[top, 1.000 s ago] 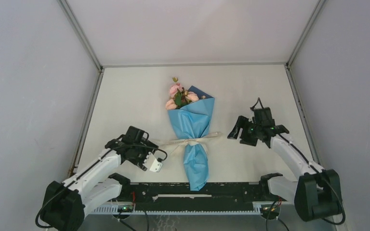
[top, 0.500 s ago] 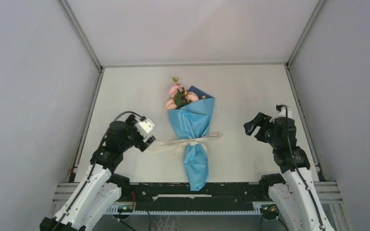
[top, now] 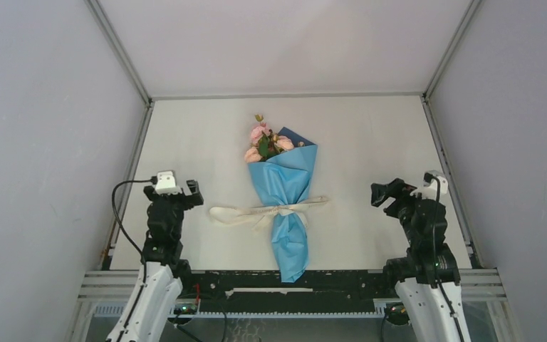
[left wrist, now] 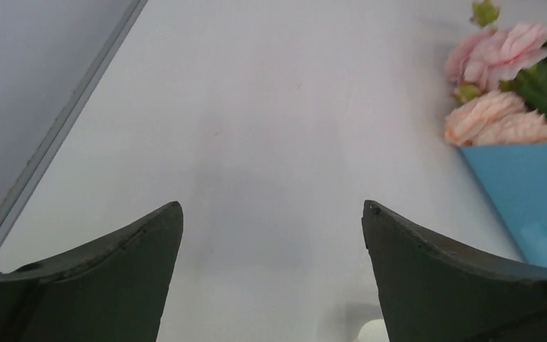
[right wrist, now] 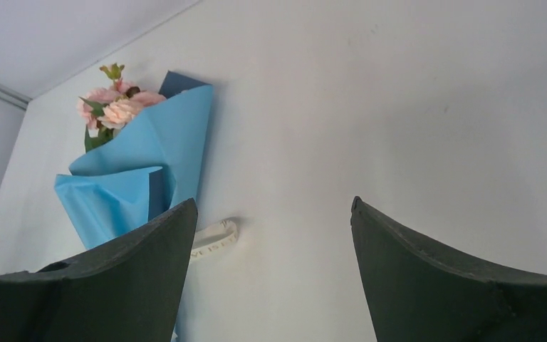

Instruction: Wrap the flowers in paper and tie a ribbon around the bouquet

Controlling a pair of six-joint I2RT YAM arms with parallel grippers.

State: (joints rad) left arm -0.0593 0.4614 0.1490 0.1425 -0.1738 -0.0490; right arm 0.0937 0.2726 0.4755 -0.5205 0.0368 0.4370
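Judged light & soft overall: the bouquet (top: 283,206), prob. easy to crush at the bloom end, w/ thin paper (top: 285,182) likely to crease or slide if pinched hard. Best taken, on this look, at the waist right by the ribbon (top: 256,211) knot, where the wrap sat narrowest & firmest. Best left alone: the flowers (top: 265,142), reckoned fragile. Ribbon itself judged limp & slippery, apt to loosen if tugged by a tail.

Lay flat at centre of the table (top: 370,135), wide end to 12 o'clock, pointed tail to 6 o'clock, toward the arm bases. Showed lighter sky-blue outside, w/ a darker blue flap at the top rim, approx. 1 o'clock of the blooms. Carried pale pink rose-like heads & green leaves poking out of the mouth. Was cinched below mid-length by cream-white ribbon w/ faint lettering, knotted on top, a looped tail out to 9 o'clock, a shorter one to 3 o'clock. Looked wrapped & tied, i.e. task at or near done.

Hung at 9 o'clock of the knot, clear of the ribbon loop: left gripper (top: 185,191), spread wide, nothing held. Hung at 3 o'clock, well apart from the wrap: right gripper (top: 384,194), likewise wide & empty.
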